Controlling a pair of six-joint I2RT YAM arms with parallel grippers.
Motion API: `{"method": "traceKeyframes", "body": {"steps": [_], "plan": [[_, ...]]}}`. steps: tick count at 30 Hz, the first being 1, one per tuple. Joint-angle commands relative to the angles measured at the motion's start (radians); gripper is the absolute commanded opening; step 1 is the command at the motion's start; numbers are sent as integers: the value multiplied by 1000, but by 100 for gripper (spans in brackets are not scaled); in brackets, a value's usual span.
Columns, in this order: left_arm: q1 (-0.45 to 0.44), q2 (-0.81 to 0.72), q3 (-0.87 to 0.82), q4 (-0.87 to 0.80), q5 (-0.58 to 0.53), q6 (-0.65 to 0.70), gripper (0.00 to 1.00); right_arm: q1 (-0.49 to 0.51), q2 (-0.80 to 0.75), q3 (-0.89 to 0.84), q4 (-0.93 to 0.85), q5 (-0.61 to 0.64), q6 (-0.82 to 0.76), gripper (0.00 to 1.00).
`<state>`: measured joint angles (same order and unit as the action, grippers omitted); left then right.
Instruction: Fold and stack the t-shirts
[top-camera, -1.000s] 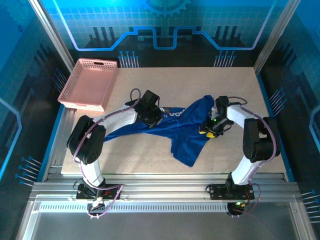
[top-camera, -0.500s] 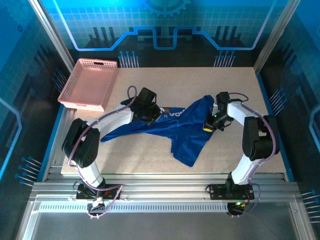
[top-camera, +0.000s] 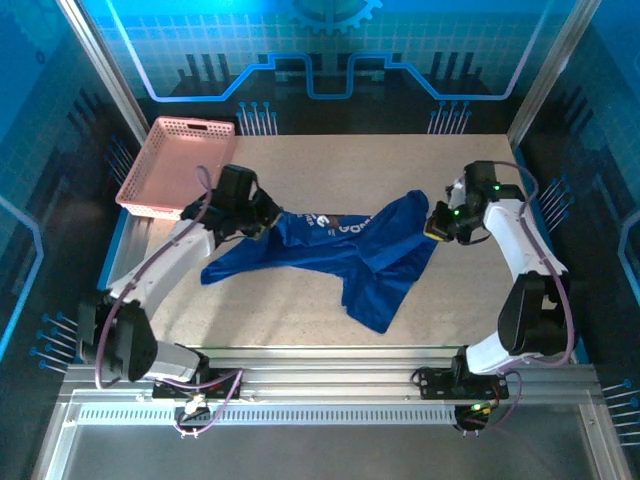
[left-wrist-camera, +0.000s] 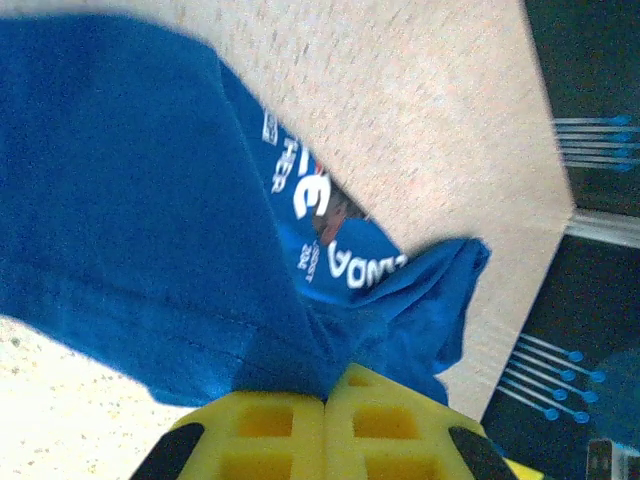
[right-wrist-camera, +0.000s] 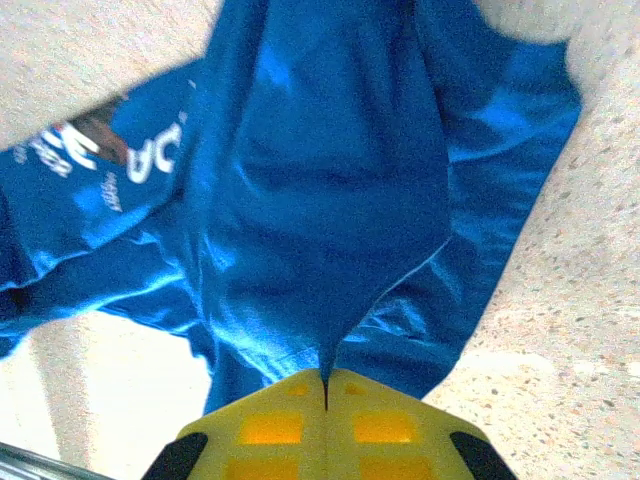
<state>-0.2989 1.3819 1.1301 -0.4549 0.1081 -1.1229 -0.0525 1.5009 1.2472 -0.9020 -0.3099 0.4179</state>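
Spanning two pinches, the blue t-shirt (top-camera: 340, 255) lies rumpled on the table (top-camera: 350, 165), right of the pink basket (top-camera: 185, 165) | left gripper (top-camera: 262, 215) clamped on its basket-side edge | right gripper (top-camera: 437, 225) clamped on the far edge, possibly a hem | likely held to spread it flat for folding

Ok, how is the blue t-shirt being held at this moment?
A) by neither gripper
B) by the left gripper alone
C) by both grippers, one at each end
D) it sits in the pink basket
C: the left gripper and the right gripper are each shut on a pinch of the t-shirt, which spans between them.
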Motion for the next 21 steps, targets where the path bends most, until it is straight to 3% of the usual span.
{"method": "traceKeyframes", "body": {"steps": [1,6,11,21], "plan": [[77,-112,3,-52,28,78,0,-58,-63,96,-64,-57,-18,0],[210,-214,50,-63,84,149,0,-118,-86,246,-74,-123,-19,0],[284,-202,196,-87,135,251,0,-153,-65,445,-49,-242,23,0],[346,-67,561,35,210,333,0,-196,140,1097,-11,-389,195,0]]}}
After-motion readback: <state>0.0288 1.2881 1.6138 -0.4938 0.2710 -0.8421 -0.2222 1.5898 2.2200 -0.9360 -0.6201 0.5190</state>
